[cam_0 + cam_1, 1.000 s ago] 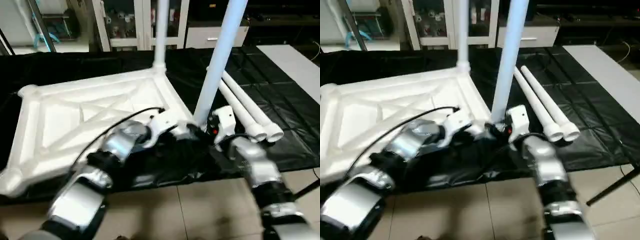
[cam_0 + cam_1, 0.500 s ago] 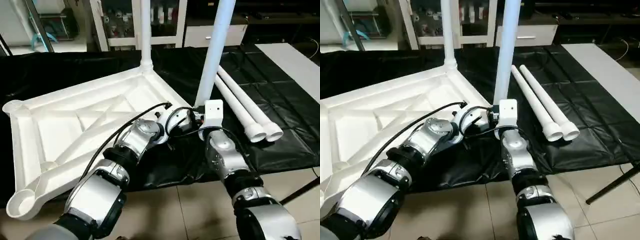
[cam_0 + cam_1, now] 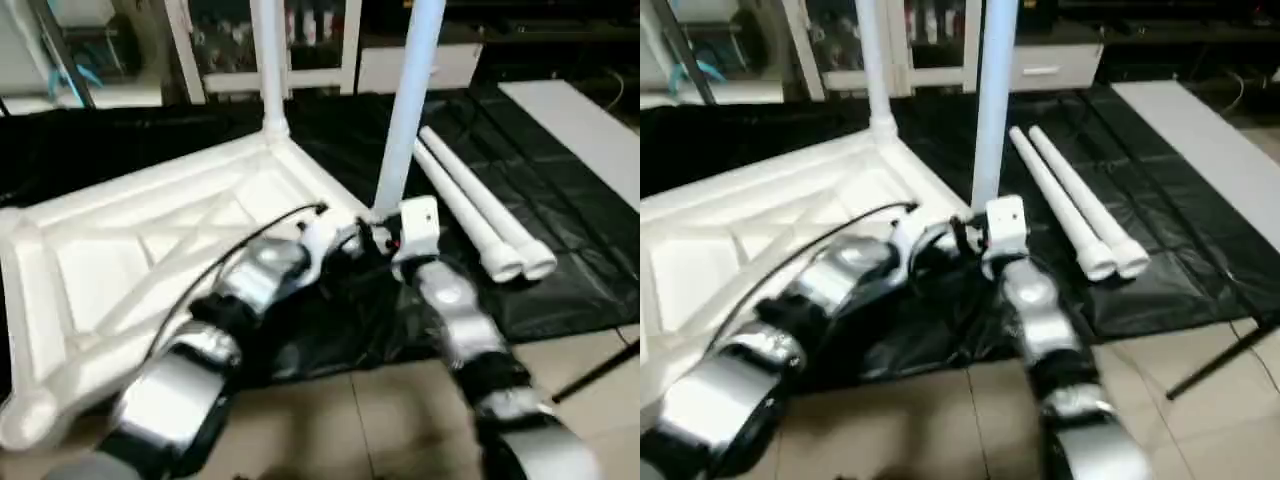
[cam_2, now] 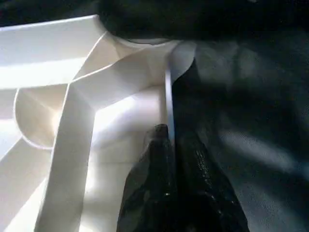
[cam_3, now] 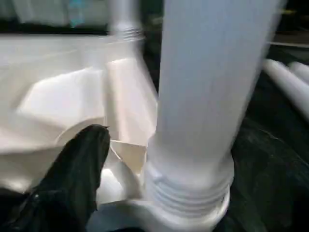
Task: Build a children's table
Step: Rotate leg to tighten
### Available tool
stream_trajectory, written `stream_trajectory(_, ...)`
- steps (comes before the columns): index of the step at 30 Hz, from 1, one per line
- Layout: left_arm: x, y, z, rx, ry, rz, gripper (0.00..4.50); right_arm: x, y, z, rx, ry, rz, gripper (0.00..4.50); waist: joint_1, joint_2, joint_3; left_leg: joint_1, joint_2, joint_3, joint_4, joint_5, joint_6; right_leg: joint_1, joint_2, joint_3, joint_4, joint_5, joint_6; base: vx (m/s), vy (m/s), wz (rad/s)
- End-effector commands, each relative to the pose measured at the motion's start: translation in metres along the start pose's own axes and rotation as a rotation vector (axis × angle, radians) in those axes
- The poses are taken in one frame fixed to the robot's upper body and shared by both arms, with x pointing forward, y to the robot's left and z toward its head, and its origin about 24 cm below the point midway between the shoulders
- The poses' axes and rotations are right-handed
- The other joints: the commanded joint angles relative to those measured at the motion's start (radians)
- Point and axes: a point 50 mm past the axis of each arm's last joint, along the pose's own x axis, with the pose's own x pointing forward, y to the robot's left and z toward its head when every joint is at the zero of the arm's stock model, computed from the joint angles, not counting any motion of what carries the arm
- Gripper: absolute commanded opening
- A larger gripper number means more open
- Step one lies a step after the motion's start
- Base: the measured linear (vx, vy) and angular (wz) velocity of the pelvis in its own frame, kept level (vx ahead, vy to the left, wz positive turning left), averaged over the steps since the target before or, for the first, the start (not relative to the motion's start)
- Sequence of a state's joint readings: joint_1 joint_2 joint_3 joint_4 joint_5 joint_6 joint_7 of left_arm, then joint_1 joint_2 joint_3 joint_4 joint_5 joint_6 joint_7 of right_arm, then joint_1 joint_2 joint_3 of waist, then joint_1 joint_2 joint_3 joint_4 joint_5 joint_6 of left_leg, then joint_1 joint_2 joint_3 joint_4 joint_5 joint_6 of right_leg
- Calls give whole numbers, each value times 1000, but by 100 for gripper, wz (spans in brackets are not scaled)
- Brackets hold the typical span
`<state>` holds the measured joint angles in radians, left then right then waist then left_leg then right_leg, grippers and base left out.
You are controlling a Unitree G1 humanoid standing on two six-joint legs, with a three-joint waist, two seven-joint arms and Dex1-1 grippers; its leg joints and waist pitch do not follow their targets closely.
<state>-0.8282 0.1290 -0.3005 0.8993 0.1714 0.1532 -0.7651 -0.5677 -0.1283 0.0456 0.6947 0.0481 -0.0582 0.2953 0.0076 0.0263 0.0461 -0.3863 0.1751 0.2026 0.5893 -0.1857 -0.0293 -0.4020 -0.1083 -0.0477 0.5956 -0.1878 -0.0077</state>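
- Tabletop (image 3: 150, 240) of the children's table lies upside down on the black-draped work table (image 3: 590, 210), with its ribbed underside facing up.
- We see two legs already standing upright in corner sockets: the far leg (image 3: 268, 60) and the near leg (image 3: 405, 110), which rises just in front of our two grippers.
- Two spare legs (image 3: 480, 220) lie side by side on the black cloth, to the right of the tabletop and apart from it.
- Our left gripper (image 4: 166, 159) is clamped on the thin rim of the tabletop, close to the near corner socket; in the left wrist view its fingers (image 4: 149, 169) press together on that edge.
- Our right gripper (image 3: 385, 235) is at the base of the near leg. In the right wrist view one black finger (image 5: 79, 164) stands beside the threaded collar and does not touch it, so we think the jaws are apart, but the second finger is not visible and we cannot tell for sure.
- We judge the plastic to be light, stiff and smooth, so it can slip under a weak pinch.
- The ribs and the rim give good thin edges for holding the top steady.
- A leg is better taken low, near its flared end, because a long tube held high will lever easily and tilt in the socket.
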Motion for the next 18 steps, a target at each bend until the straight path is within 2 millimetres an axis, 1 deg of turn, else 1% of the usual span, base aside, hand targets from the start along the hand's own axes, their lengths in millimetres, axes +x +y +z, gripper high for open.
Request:
stream_trajectory(1,4,-21,-26,8,90,-163,0,-5,-7,3,-9,21,66,446,8,-8,-65,21,50,-18,-64,-158,132,44,-41,30,-63,-52,-273,0,0,0)
stream_trajectory(2,1,-23,-28,31,98,-210,0,-9,-14,3,-29,46,104,446,13,-8,-64,20,51,-21,-67,-173,124,47,-40,28,-62,-68,-270,0,0,0)
stream_trajectory(3,-1,-24,-29,47,102,-239,0,-12,-19,4,-39,62,127,446,16,-7,-63,23,53,-20,-67,-187,115,44,-39,29,-63,-79,-266,0,0,0)
stream_trajectory(4,-1,-24,-29,49,102,-243,0,-12,-19,4,-41,64,130,446,17,-7,-63,22,54,-22,-69,-184,110,46,-40,29,-61,-77,-266,0,0,0)
stream_trajectory(5,-5,-27,-32,64,115,-301,0,-16,-24,5,-39,81,167,446,22,0,-63,27,55,-20,-69,-182,101,42,-39,30,-61,-69,-267,0,0,0)
stream_trajectory(6,-10,-30,-35,78,132,-375,0,-21,-28,8,-42,93,237,446,23,-3,-64,27,55,-21,-69,-181,99,44,-39,29,-60,-64,-269,0,0,0)
stream_trajectory(7,-10,-30,-35,78,132,-375,0,-21,-28,8,-42,93,237,446,29,-4,-64,25,56,-21,-69,-179,101,48,-40,30,-56,-44,-275,0,0,0)
stream_trajectory(8,-13,-33,-37,88,140,-416,0,-23,-30,9,-41,98,281,446,26,-4,-63,24,56,-19,-69,-178,102,45,-38,31,-56,-35,-276,0,0,0)
stream_trajectory(9,-17,-35,-39,104,151,-466,0,-28,-32,12,-41,101,350,446,29,-4,-64,25,57,-21,-69,-186,102,49,-39,29,-55,-37,-276,0,0,0)
stream_trajectory(10,-19,-36,-40,113,154,-483,0,-30,-32,13,-42,103,383,446,28,-3,-62,24,57,-19,-70,-189,101,47,-39,30,-56,-41,-278,0,0,0)
stream_trajectory(11,-19,-36,-40,113,154,-483,0,-30,-32,13,-42,103,383,446,30,-1,-62,25,58,-20,-70,-189,97,46,-40,30,-56,-45,-277,0,0,0)
stream_trajectory(12,-22,-37,-42,116,173,-509,0,-36,-30,17,-11,114,513,446,31,-1,-62,26,56,-19,-71,-197,86,47,-36,29,-56,-53,-277,0,0,0)
stream_trajectory(13,-22,-37,-42,116,173,-509,0,-36,-30,17,-11,114,513,446,31,-1,-62,26,56,-19,-71,-197,86,47,-36,29,-56,-53,-277,0,0,0)
stream_trajectory(14,-22,-38,-43,114,182,-515,0,-39,-31,17,-8,129,561,446,36,5,-60,28,58,-18,-72,-209,78,45,-37,29,-56,-69,-277,0,0,0)
stream_trajectory(16,-20,-36,-43,122,191,-501,0,-42,-32,16,-18,171,639,446,40,1,-61,31,58,-18,-72,-227,65,44,-38,29,-59,-85,-276,0,0,0)
stream_trajectory(18,-20,-35,-42,127,191,-493,0,-43,-33,15,-26,192,668,446,44,-5,-61,30,58,-18,-72,-229,58,45,-41,31,-60,-96,-273,0,0,0)
